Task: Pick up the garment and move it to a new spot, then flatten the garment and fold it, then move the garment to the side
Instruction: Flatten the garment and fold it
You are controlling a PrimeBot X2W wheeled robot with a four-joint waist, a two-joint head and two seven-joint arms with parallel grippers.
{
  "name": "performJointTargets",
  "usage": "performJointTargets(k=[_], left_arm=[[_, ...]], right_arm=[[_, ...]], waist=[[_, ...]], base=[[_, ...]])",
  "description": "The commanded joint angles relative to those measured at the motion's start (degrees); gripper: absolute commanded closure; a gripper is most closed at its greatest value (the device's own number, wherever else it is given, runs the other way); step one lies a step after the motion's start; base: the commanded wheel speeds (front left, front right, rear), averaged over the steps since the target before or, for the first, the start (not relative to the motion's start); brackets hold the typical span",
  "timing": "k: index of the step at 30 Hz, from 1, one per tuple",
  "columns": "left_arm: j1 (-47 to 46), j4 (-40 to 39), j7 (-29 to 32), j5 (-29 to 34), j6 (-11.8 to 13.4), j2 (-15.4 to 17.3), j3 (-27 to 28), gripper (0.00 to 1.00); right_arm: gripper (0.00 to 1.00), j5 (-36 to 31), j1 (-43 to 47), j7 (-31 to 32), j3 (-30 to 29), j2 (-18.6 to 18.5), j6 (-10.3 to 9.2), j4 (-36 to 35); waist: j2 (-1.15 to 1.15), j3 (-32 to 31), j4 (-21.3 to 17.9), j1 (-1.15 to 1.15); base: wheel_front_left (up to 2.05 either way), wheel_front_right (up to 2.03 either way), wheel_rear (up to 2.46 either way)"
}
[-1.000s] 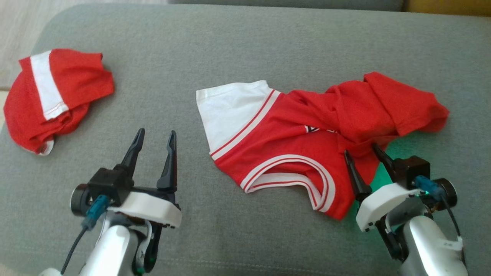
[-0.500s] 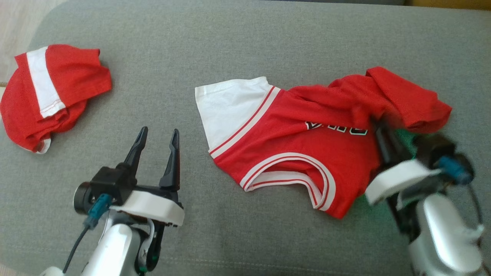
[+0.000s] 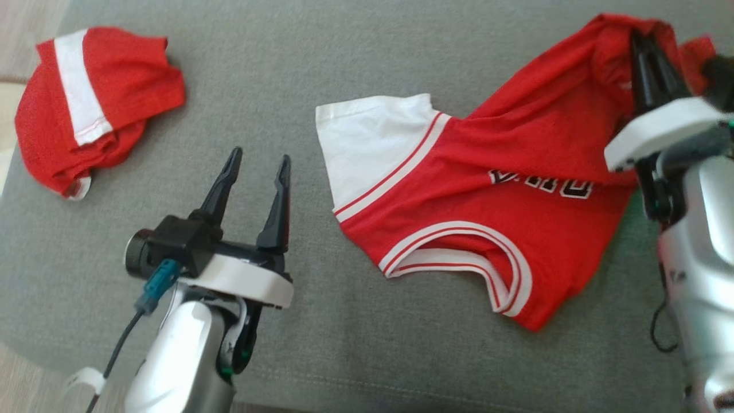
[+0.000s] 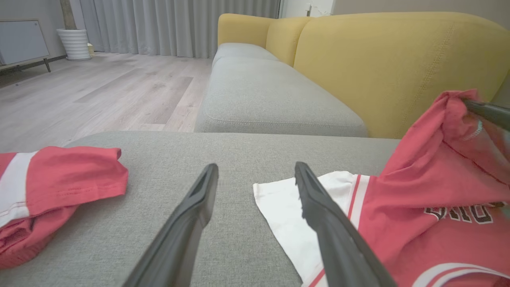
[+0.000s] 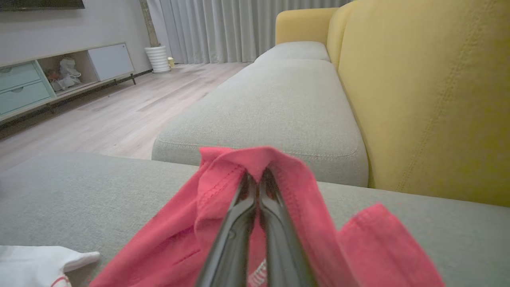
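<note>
- Garment (image 3: pixel 493 229), a red jersey with one white sleeve, white-and-red trim and dark lettering across the chest, lies on the grey cushion (image 3: pixel 355 63), right of centre in the head view.
- Most of it rests flat on the cushion: the white sleeve points to the left, and the curved white-trimmed opening lies along the near edge.
- Its far right part is raised off the cushion in a peak, drawn up toward the upper right corner of the head view.
- The right hand (image 3: pixel 645 40) is clenched on that raised red fabric. The right wrist view shows its two dark fingers pressed together, with the cloth folded over and around their tips.
- The left hand (image 3: pixel 260 156) is released, its fingers spread apart and empty. It hovers over bare cushion just left of the white sleeve, not touching the garment.
- A second red piece (image 3: pixel 97 103) with a white band lies bunched at the far left of the cushion, well apart from the jersey.
- Beyond the cushion, the left wrist view shows a yellow sofa back (image 4: pixel 398 59) above grey seat pads, a pale wooden floor (image 4: pixel 99 91) and light curtains (image 4: pixel 179 24).
</note>
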Motion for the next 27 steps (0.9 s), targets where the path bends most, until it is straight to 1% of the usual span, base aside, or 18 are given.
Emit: performJointTargets(k=[1,2,3,4,5,6,10,13,15,19,27], left_arm=[[-2.63,-1.54,-0.68,0.64,-0.28,-0.13,1.82,0.00],[-2.74,-1.52,-0.68,0.77,-0.39,-0.31,1.85,0.00],[-2.74,-1.52,-0.68,0.77,-0.39,-0.31,1.85,0.00],[-2.83,-1.49,-0.68,0.89,-0.52,-0.47,1.88,0.00],[-2.93,-1.44,-0.68,1.01,-0.64,-0.62,1.92,0.00],[-3.00,-1.38,-0.68,1.12,-0.78,-0.74,1.98,0.00],[-2.93,-1.19,-0.69,1.64,-0.96,-1.14,2.35,0.00],[-2.44,-0.91,-0.69,1.87,-1.02,-1.25,3.03,0.00],[-1.88,-0.84,-0.69,2.05,-1.06,-1.26,3.53,0.00],[-0.37,-1.00,-0.69,2.38,-0.87,-1.11,4.64,0.00],[2.77,-1.47,-0.69,2.92,-0.44,-0.22,6.43,0.00]], right_arm=[[1.00,0.60,-3.92,-2.16,1.91,-0.66,0.42,2.33],[1.00,0.88,-5.07,-2.87,2.26,-0.95,0.42,4.57],[1.00,0.88,-5.07,-2.87,2.26,-0.95,0.42,4.57],[0.86,1.09,-6.17,-3.26,2.40,-1.24,0.42,6.94],[0.25,1.47,-7.25,-4.14,2.55,-1.28,0.42,8.87],[0.00,1.62,-8.17,-4.92,2.78,-1.32,0.42,10.66],[0.00,1.85,-10.03,-9.16,3.26,-0.92,0.42,15.15],[0.00,1.91,-8.96,-11.62,3.66,-0.33,0.42,15.57],[0.00,1.89,-7.24,-12.65,3.74,-0.33,0.42,14.27],[0.00,1.70,-1.10,-13.46,2.95,0.18,0.42,8.46],[0.00,-0.74,16.26,-12.79,-1.27,3.42,0.42,-9.37]], waist=[[0.00,1.29,1.15,0.00],[0.00,1.47,1.25,0.00],[0.00,1.47,1.25,0.00],[0.00,1.70,1.33,0.00],[0.00,1.86,1.37,0.00],[0.00,1.96,1.36,0.00],[0.00,1.78,0.81,0.00],[0.00,0.78,-0.03,0.00],[0.00,0.03,-0.63,0.00],[0.00,-1.68,-2.09,0.00],[0.00,-4.67,-4.75,0.00]], base=[[0.00,0.00,0.00],[0.00,0.00,0.00],[0.00,0.00,0.00],[0.00,0.00,0.00],[0.00,0.00,0.00],[0.00,0.00,0.00],[0.00,0.00,0.00],[0.00,0.00,0.00],[0.00,0.00,0.00],[0.00,0.00,0.00],[0.00,0.00,0.00]])
